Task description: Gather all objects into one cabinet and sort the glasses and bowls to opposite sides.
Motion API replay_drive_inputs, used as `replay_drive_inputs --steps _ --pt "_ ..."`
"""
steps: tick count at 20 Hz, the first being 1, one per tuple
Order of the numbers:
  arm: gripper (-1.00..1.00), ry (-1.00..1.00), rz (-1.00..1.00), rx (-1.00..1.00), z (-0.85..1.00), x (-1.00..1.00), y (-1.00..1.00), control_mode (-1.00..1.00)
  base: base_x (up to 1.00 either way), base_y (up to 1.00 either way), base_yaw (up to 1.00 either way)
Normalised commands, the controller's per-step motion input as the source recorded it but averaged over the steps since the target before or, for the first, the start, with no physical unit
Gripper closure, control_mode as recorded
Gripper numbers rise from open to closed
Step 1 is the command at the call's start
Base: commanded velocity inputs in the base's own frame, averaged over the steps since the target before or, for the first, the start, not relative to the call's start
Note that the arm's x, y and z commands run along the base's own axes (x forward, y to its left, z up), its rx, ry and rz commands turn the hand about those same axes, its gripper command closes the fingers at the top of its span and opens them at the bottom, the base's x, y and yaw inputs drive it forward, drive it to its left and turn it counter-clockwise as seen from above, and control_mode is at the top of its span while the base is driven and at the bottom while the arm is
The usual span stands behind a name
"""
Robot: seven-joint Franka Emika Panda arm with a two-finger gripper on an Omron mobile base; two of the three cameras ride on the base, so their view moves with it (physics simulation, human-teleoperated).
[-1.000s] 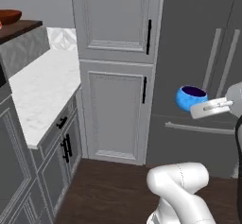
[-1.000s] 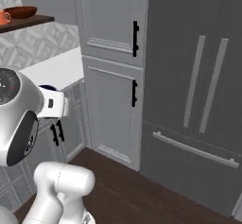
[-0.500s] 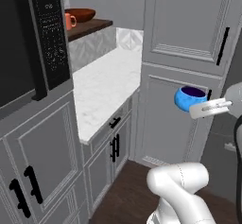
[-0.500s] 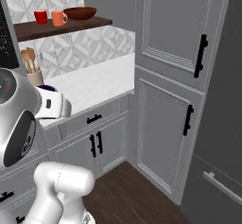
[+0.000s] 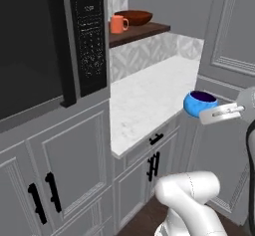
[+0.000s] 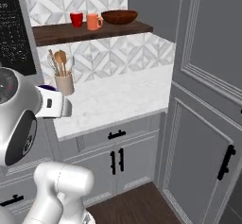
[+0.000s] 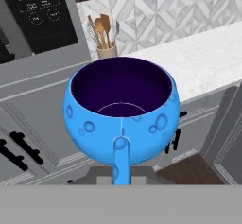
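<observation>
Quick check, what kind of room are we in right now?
A home kitchen, rendered: a black microwave set into grey cabinets, a white marble counter with a utensil crock, and a wooden wall shelf holding mugs and a bowl.

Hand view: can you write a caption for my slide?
Blue mug held upright in the claw, with the marble counter and utensil crock behind it.

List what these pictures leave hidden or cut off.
- Fingertips: in the hand view the blue mug and its handle cover them, so the grip itself is unseen.
- Red mug: in the left base view the microwave blocks that end of the shelf.
- Blue mug in the right base view: the gripper hides nearly all of it.
</observation>
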Motion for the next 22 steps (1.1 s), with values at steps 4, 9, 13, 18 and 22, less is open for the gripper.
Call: replay_drive_inputs --steps 4,9,13,18,22 --pt "1.00 0.00 0.00 0.00 0.00 0.00 0.00 1.00 0.34 -0.20 0.45" --pt "1.00 0.00 0.00 0.00 0.00 0.00 0.00 1.00 0.44 -0.29 0.43" --pt "1.00 0.00 0.00 0.00 0.00 0.00 0.00 1.00 0.49 -0.33 0.37" --pt "1.00 0.00 0.00 0.00 0.00 0.00 0.00 1.00 0.41 -0.46 0.31" --pt "1.00 0.00 0.00 0.00 0.00 0.00 0.00 1.00 0.24 -0.46 0.29"
